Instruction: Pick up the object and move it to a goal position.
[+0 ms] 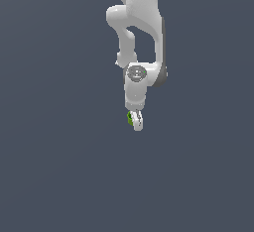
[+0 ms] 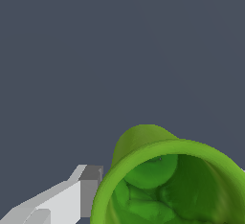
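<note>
1. plainly, the arm hangs down the middle of the exterior view, its wrist pointing down, and the gripper at its tip has the green cup between its fingers.
2. the cup shows there only as a small green sliver on the exterior view's left side of the white fingers, so most of it is hidden by the gripper.
3. in the wrist view the green cup fills the near corner of the picture, its open mouth turned towards the camera; one white and grey finger lies right against its outer wall.
4. the jaws look clamped on the cup: one finger touches the wall, and the other finger is out of the wrist picture, so i judge the grip from the exterior view, where the cup sits between the fingers.
5. holding it by the sides keeps the cup steady for the carry, and the jaws need to stay tight on the curved wall.
6. inside the cup i see only lumpy green shapes, the same colour as the wall; whether they are contents or the cup's own moulded floor i cannot tell.
7. the flat grey ground shows no shadow or contact line, so i cannot tell whether the cup is lifted or resting, and no goal marker is visible.
</note>
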You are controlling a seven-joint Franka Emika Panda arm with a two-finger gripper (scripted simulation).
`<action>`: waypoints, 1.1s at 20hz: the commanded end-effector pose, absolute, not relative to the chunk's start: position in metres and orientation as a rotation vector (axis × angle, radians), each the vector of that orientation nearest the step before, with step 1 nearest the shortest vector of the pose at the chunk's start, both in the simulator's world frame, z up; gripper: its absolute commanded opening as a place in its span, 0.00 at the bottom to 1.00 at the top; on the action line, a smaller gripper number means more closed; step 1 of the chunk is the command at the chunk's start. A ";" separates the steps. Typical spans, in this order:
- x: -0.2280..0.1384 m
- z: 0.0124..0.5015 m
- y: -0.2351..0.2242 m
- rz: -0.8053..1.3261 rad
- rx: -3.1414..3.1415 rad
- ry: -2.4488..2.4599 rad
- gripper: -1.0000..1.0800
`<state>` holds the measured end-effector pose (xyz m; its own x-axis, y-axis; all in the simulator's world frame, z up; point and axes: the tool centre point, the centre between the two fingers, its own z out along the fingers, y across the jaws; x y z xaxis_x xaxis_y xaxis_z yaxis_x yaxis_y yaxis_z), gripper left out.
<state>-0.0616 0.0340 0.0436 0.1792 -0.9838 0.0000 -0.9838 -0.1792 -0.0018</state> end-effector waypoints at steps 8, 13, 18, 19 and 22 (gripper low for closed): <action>-0.061 0.044 0.034 -0.002 -2.411 2.011 0.00; -0.060 0.055 0.042 -0.002 -2.411 2.011 0.00; -0.057 0.081 0.059 -0.002 -2.411 2.013 0.00; -0.056 0.088 0.063 -0.002 -2.411 2.013 0.00; -0.054 0.111 0.079 -0.003 -2.411 2.013 0.00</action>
